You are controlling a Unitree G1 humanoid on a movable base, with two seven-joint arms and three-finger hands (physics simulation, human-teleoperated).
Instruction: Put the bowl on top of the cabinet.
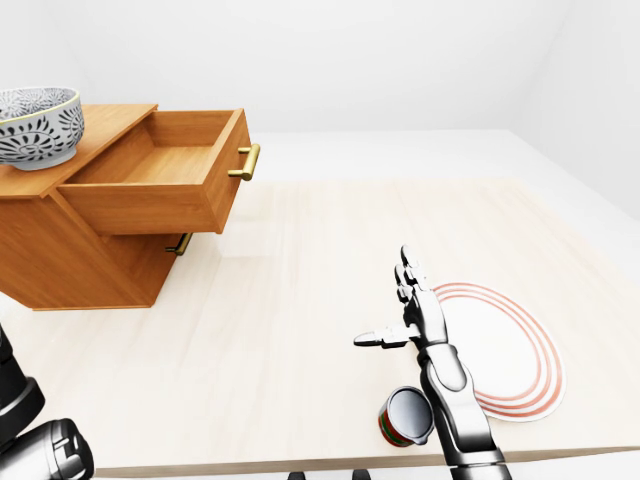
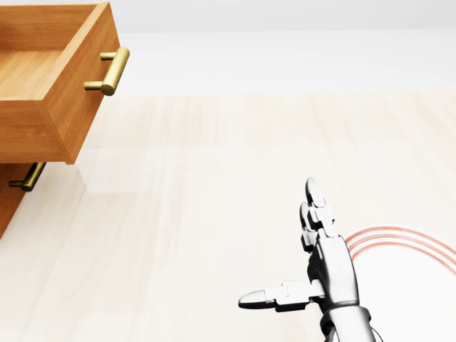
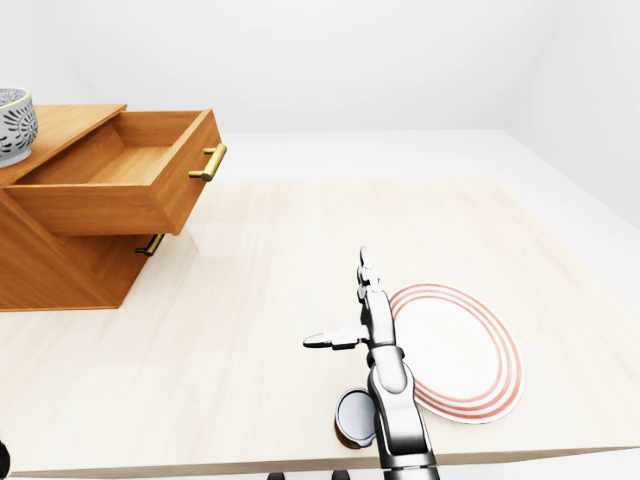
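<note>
Bowl [image 1: 38, 125] sits upright on the cabinet [image 1: 75, 215] top, well up-left of the right hand [image 1: 405, 315]. That hand hovers empty over the desk [image 1: 300, 300], fingers spread; task looks done.

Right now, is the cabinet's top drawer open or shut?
Open: the top drawer juts out of the cabinet, its bare wooden inside showing; the lower one sits pushed in.

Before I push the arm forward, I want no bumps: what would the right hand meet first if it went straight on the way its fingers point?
Probably nothing: the right hand points up the left-eye view over bare table. The plate lies beside it.
</note>
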